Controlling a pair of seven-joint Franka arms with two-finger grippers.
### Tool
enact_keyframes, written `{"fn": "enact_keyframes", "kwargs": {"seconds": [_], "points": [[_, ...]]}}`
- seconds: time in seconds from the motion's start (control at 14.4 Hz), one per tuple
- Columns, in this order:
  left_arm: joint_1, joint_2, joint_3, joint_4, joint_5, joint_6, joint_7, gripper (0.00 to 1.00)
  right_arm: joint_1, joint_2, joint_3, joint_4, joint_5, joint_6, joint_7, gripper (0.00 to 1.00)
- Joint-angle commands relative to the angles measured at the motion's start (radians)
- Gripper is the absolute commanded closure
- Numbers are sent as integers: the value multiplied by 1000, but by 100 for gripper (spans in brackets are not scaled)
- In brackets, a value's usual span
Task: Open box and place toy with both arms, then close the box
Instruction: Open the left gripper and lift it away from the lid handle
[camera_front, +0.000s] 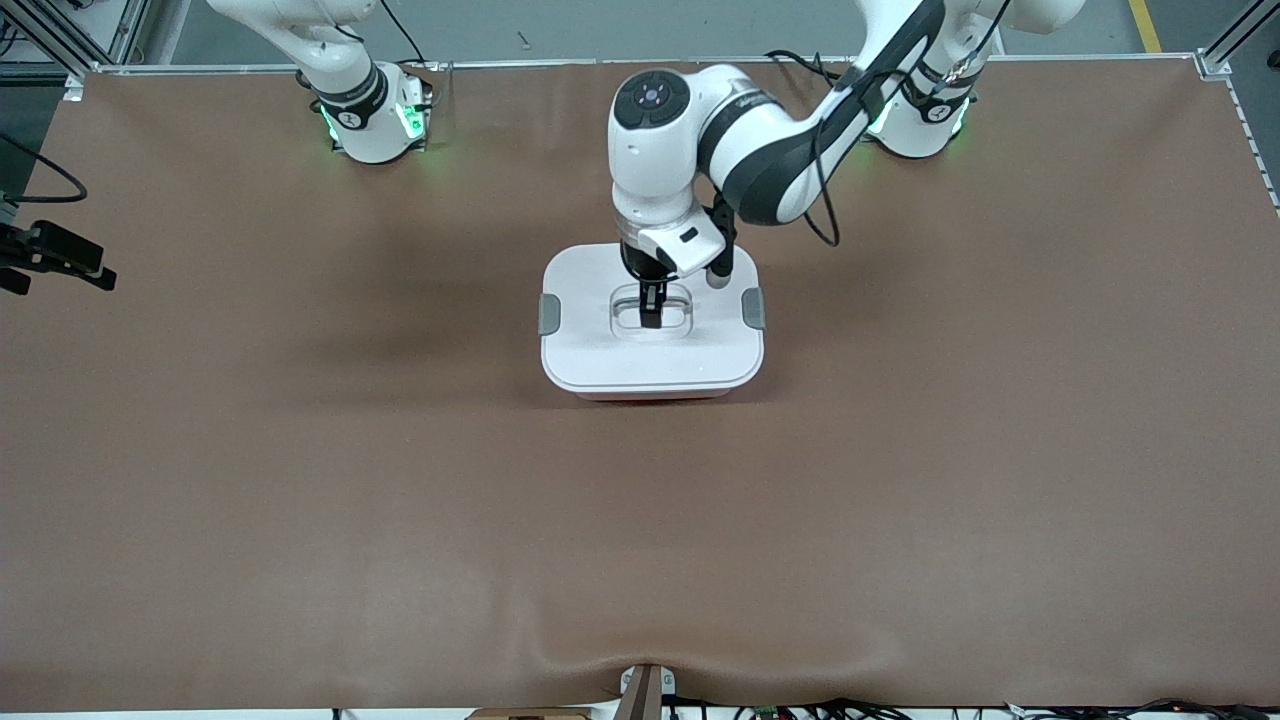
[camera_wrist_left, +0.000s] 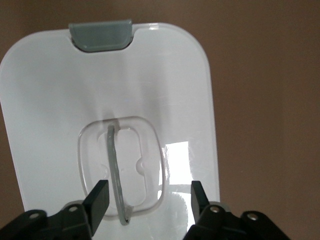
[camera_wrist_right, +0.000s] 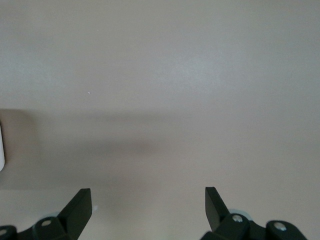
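The left gripper, a small black two-finger unit, is lowered over the middle of the lid, in the centre of the front view. In the left wrist view its fingers stand apart at the bottom of the frame, one on either side of the clear recessed handle; the thin upright handle bar runs between them and neither finger is seen touching it. The white and black left arm reaches in from its base at the upper right of the front view.

The rounded-rectangular pale pink plastic box sits closed on the brown table covering, beneath the left arm's end. Its white lid is glossy, with rounded corners. A grey clip is fitted on the side toward the right arm's end, and a second grey clip on the side away from it. Only a thin pink strip of the tub shows beneath the lid's edge nearest the front camera.

The right gripper waits with its fingers wide apart, facing bare table in the right wrist view. The right arm rises out of frame at the upper left of the front view.
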Motion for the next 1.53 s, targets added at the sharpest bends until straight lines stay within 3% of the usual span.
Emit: {"fn": "enact_keyframes", "kwargs": {"seconds": [0.0,0.21,0.56,0.83,1.11,1.46], "points": [[39,-24,-8,67,-25,-96,132,0,-22,-1,13,11,4,-12,-18,0],[94,-28,-11,121,-65,-167,293,0,-19,-1,14,13,4,-12,-18,0],[160,-74,-1,121,-74,-257,563,0,-13,-3,16,11,4,-12,-7,0],[251,-114,-3,121,-79,-270,815,0,-19,-3,16,10,4,-13,-6,0],[346,-125,-2,153,-116,-406,1123,0,-13,-3,16,10,4,-27,-4,0],[496,-145,-6,172,-122,-486,1493,0,-9,-1,19,11,4,-27,-3,0]]}}
